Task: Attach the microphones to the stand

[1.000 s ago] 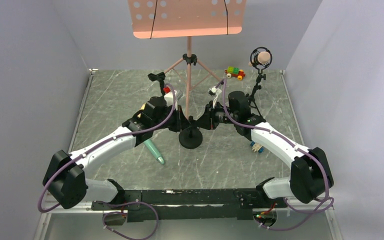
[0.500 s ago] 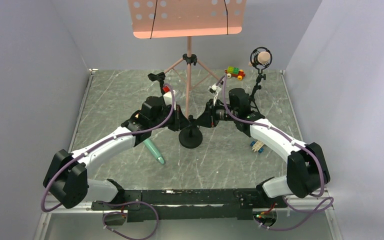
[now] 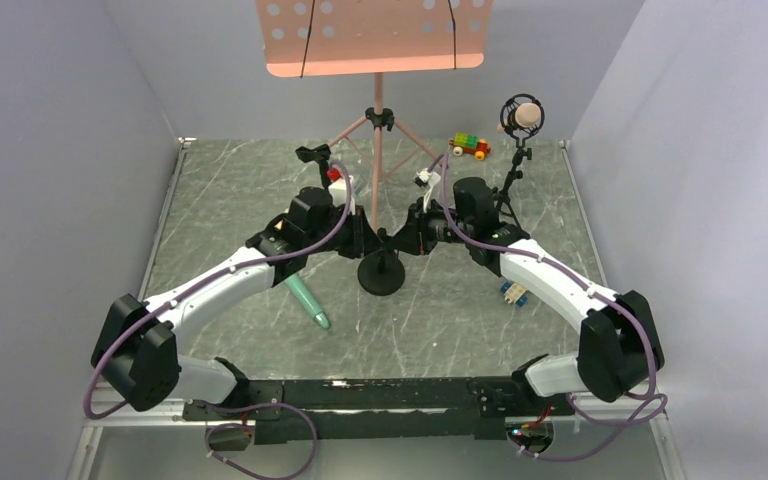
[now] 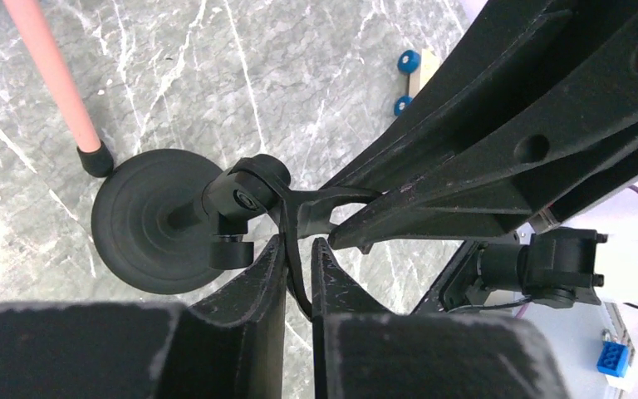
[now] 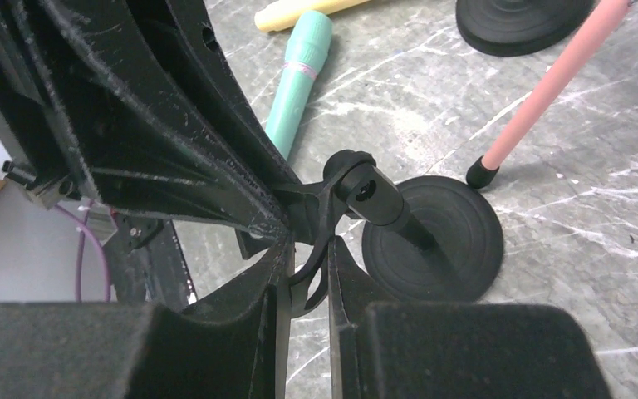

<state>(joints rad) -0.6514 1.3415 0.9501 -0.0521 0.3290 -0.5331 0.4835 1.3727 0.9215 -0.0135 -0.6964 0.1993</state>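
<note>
Both arms met over the short centre stand (image 3: pixel 380 275), which stood on its round black base mid-worktop (image 3: pixel 440 310), just in front of one rubber foot of the pink music stand (image 3: pixel 375 35). Left claw (image 4: pixel 297 253): nearly closed, fingers (image 4: pixel 257 287) at a narrow gap with one thin black prong of the stand's clip (image 4: pixel 245 193) pinched between them. Right claw (image 5: pixel 309 258): same narrow gap, closed on a prong of the same clip from the opposite side. The fingertips of the two claws were almost touching at the clip. Neither claw held a microphone. The clip sat empty at the top of the stand's post, tilted to one side. Teal microphone (image 5: pixel 299 79): flat on the worktop to the left of the centre stand, partly under the left forearm in the top view. Yellow microphone (image 5: pixel 299 12): also flat on the worktop, just beyond the far end of the teal one, only partly in the right wrist view. Pink microphone (image 3: pixel 525 118): already seated in the ring holder of the tall stand (image 3: pixel 512 180) at right rear. A third stand (image 3: pixel 312 155) stood at left rear. A multicoloured brick car (image 3: pixel 470 146) sat near the back edge, and a blue-wheeled car (image 3: pixel 513 293) sat beside the right forearm.
</note>
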